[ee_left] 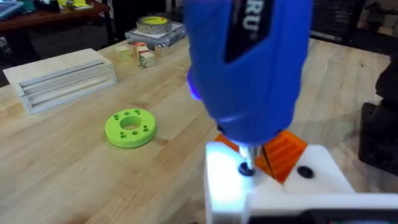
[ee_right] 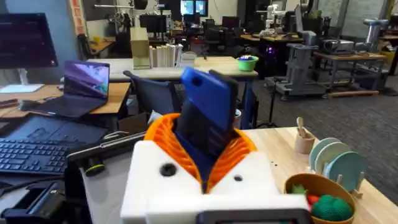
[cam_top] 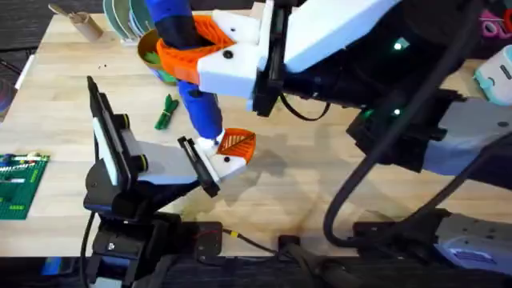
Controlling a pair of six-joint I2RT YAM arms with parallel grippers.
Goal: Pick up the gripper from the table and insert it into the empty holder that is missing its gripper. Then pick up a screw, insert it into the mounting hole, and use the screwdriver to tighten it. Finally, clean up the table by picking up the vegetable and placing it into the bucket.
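Your right gripper (ee_right: 205, 158) is clenched on the screwdriver (cam_top: 200, 104), orange pads on either side of the blue handle. The tip sits in the mounting hole of the white holder (ee_left: 230, 180), with the orange gripper (ee_left: 286, 152) seated just behind it. Whether the left gripper (ee_left: 273, 199), which seems to carry that holder, is released or clenched, you cannot tell from here.

The main risk is the tip camming out. If the shaft leans off the hole's axis, or you twist without pressing down, it may skid across the holder, or cross-thread the screw. Push too hard and you may shove the holder sideways and unseat the orange gripper.

The vegetable (cam_top: 166, 112) lies on the table to the left of the holder, well apart. The bucket (cam_top: 146, 46) stands beyond it, partly under your right arm, so it is awkward to reach for now. The green ring disc (ee_left: 130, 127) lies right of the holder, out of the way.
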